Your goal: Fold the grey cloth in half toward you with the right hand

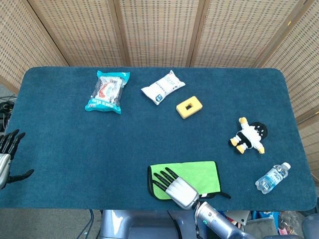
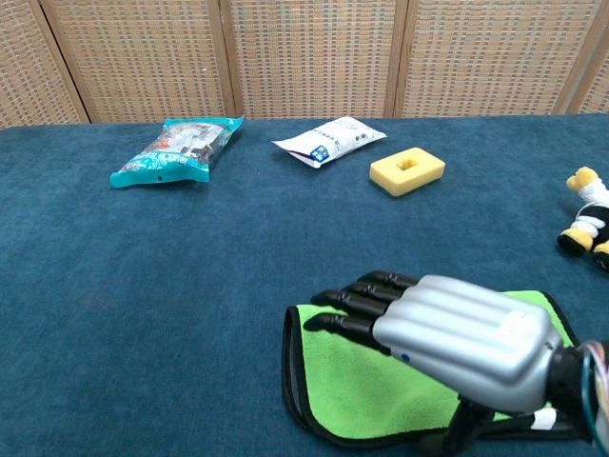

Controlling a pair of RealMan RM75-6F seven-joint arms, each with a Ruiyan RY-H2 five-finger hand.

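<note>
While folded in two with its green face up, the grey cloth [image 1: 192, 174] [image 2: 381, 386] lies at the near edge of the worktop [image 1: 149, 134] [image 2: 190, 286], dark border showing along its left side. Right hand [image 1: 175, 186] [image 2: 447, 328] sits over the cloth's near left part, palm down, fingers [image 2: 366, 290] stretched out flat and apart, holding nothing; chest view shows it just above the fabric, contact unclear. Beyond the cloth: yellow block with a hole [image 1: 189, 107] [image 2: 406, 172], then white packet [image 1: 163, 86] [image 2: 328, 140] further back, a bit left. Teal snack bag [image 1: 106, 91] [image 2: 176, 149] far back and well left of the cloth. Right of the cloth: plush toy [image 1: 248, 136] [image 2: 590, 224], and a water bottle [image 1: 272, 178] lying on its side near the worktop's edge. Left hand [image 1: 7, 157] well left of the cloth, over the worktop's left edge, fingers spread, empty.
</note>
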